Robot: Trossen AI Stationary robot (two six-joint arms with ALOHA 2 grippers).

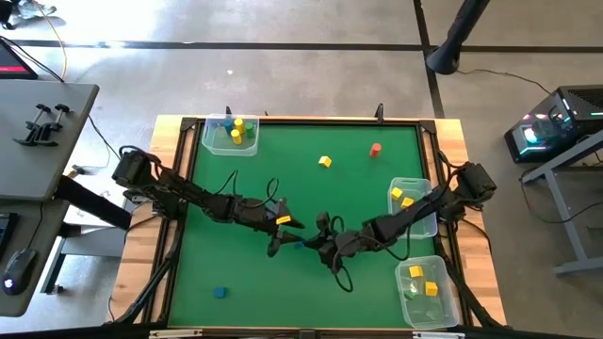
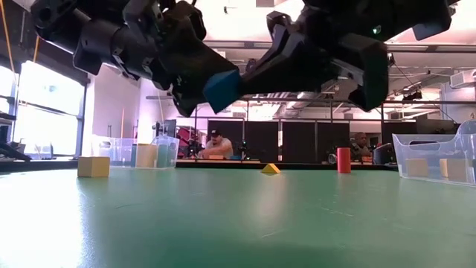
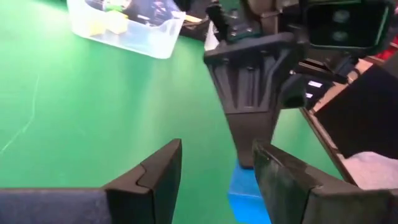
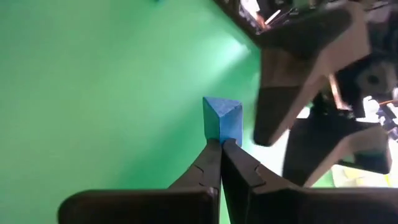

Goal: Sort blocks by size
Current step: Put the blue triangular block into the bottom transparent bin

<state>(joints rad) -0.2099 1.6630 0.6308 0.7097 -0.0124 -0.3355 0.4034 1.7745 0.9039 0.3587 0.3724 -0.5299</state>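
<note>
A small blue block (image 4: 222, 118) hangs above the green table (image 1: 245, 273) near its middle, held by my right gripper (image 4: 221, 148), which reaches in from the right. It also shows in the low view (image 2: 221, 88), clear of the table. My left gripper (image 3: 217, 174) is open and comes from the left. The blue block (image 3: 245, 194) stands outside its fingers, close to one finger (image 3: 283, 180), and the right wrist view shows a narrow gap between the two. A yellow block (image 1: 325, 162), a red cylinder (image 1: 375, 149) and another blue block (image 1: 220, 293) rest on the table. My right gripper pinches the blue block's near end (image 4: 221, 138) between its two fingertips. The rest of the block juts out beyond the tips. The fingers come from the table's right side, slanting a little downward. The block is lifted clear of the table.
Three clear tubs hold blocks: one at the far left corner (image 1: 231, 135) with yellow and green ones, one at the right edge (image 1: 410, 198) and one at the near right (image 1: 429, 287) with yellow ones. A yellow block (image 2: 94, 166) lies well beyond my left gripper. People sit in the room beyond.
</note>
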